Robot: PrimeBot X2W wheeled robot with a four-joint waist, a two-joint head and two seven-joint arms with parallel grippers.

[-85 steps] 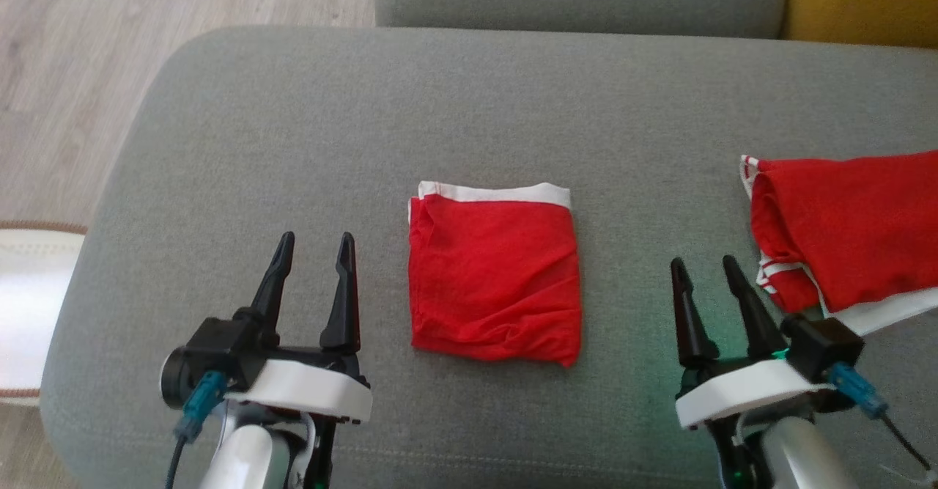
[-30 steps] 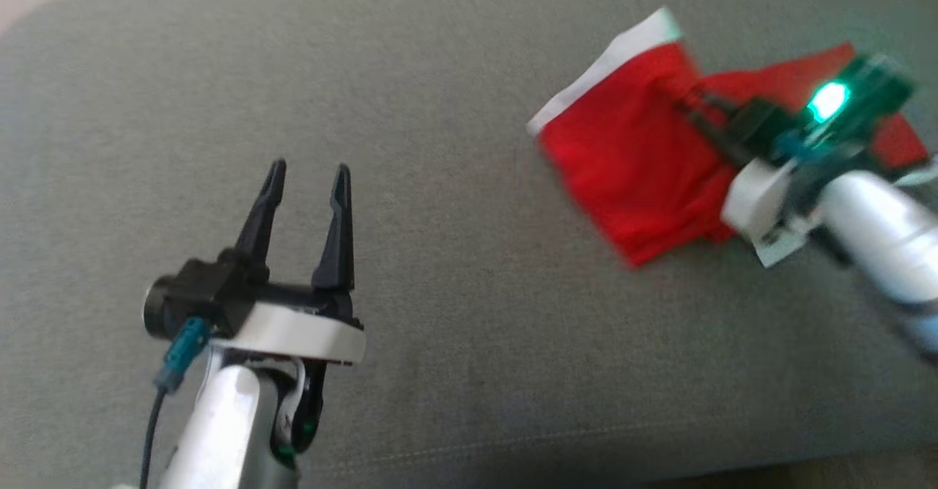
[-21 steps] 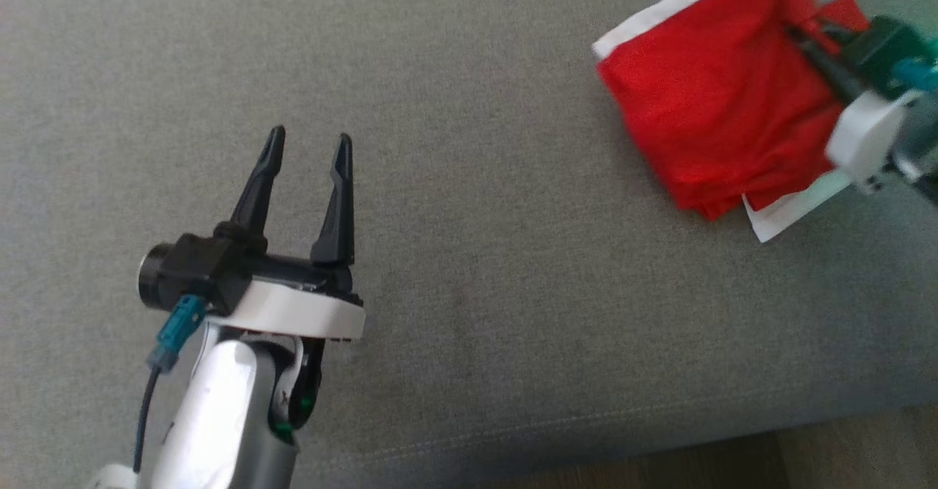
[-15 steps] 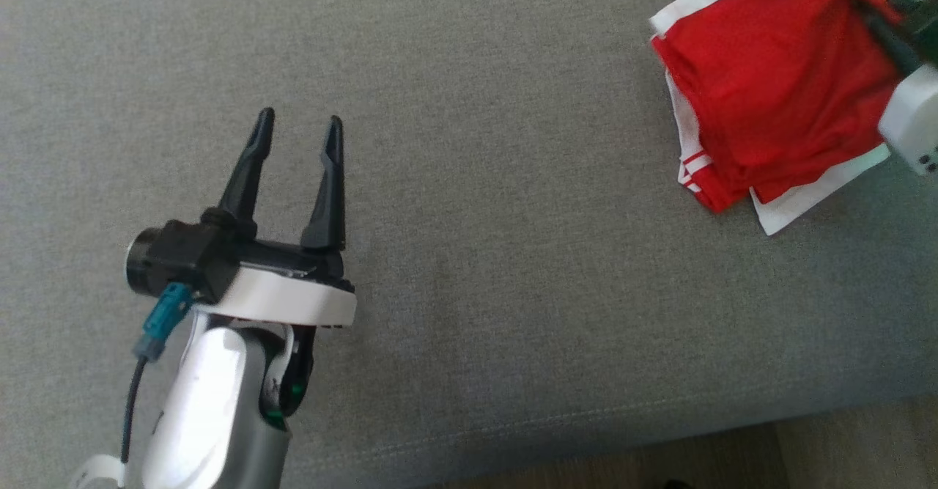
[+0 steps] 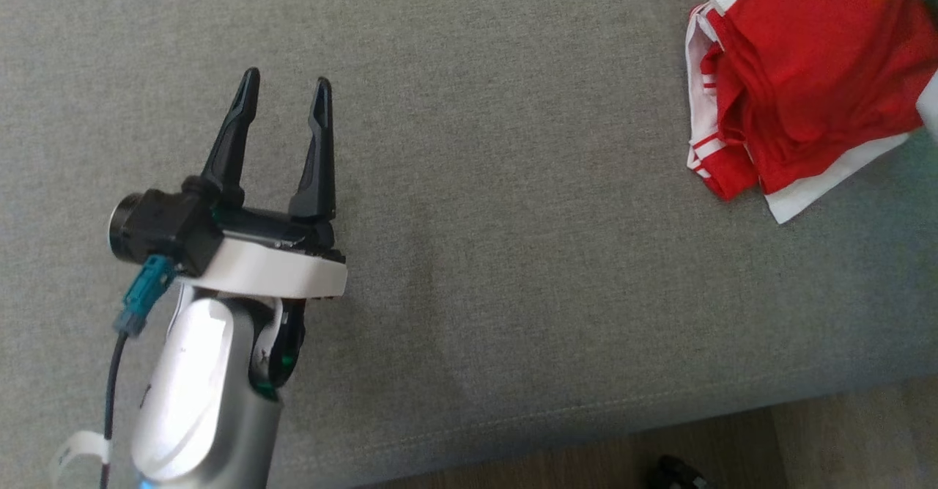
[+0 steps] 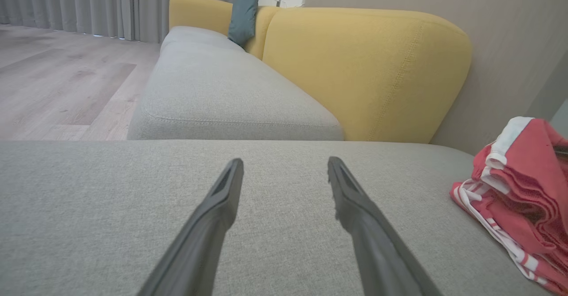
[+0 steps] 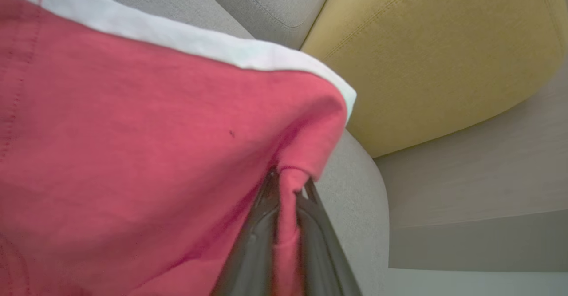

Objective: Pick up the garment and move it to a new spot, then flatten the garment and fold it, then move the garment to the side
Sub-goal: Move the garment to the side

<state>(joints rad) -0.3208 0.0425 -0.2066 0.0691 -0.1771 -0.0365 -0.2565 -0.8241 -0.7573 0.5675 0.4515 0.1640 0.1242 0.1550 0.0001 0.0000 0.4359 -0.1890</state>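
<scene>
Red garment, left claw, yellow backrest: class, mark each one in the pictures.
red garment (image 5: 813, 78), head view, on its red top layer.
left claw (image 5: 285, 82), head view, midway between its open fingertips.
yellow backrest (image 6: 364, 69), left wrist view, on its front face.

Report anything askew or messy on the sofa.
The red garment at the right end of the gray cushion lies rumpled, not square: white-trimmed edges splay out unevenly below it. The right gripper pinches a fold of it. Nothing looks spilled or damaged.
</scene>
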